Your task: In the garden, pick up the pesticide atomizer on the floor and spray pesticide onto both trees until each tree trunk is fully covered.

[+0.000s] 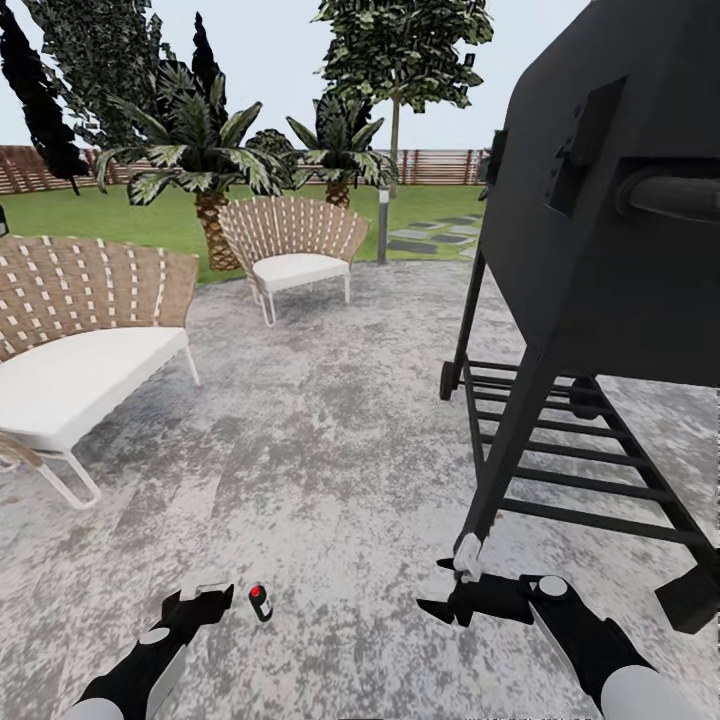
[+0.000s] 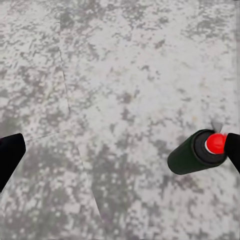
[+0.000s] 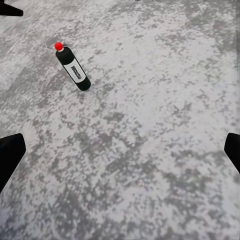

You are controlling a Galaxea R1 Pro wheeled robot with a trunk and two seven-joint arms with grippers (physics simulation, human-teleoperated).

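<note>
I am looking over a mottled grey-and-white stone patio [image 1: 330, 430] that is running out to a green grass lawn [image 1: 150, 215] at twelve o'clock, with a reddish-brown slatted wooden fence [image 1: 440, 165] closing off the far edge. Two woven tan fan-backed chairs with white seat cushions are sitting on the paving, one at nine o'clock [image 1: 75, 345] and one toward eleven [image 1: 295, 245]. Short palms [image 1: 205, 165] are standing behind them, and a tall tree with a thin pale trunk and a flaky green crown [image 1: 395, 70] is rising at about one o'clock beside a slim grey post lamp [image 1: 383, 225]. A big black barrel grill on a barred metal frame [image 1: 600, 250] is crowding my right side and is being cut off by the frame edge.

The small black cylindrical atomizer with a red cap [image 1: 260, 602] is standing upright on the paving, long axis vertical and cap uppermost, just beside the left gripper [image 1: 205, 590]. In the left wrist view, the bottle [image 2: 196, 152] is sitting against one dark finger, not between the two, and the jaws are standing spread. In the right wrist view the bottle [image 3: 73, 67] is showing a white label. The right gripper [image 1: 455, 590] is hovering near the grill's leg, its fingers spread wide, holding nothing.
</note>
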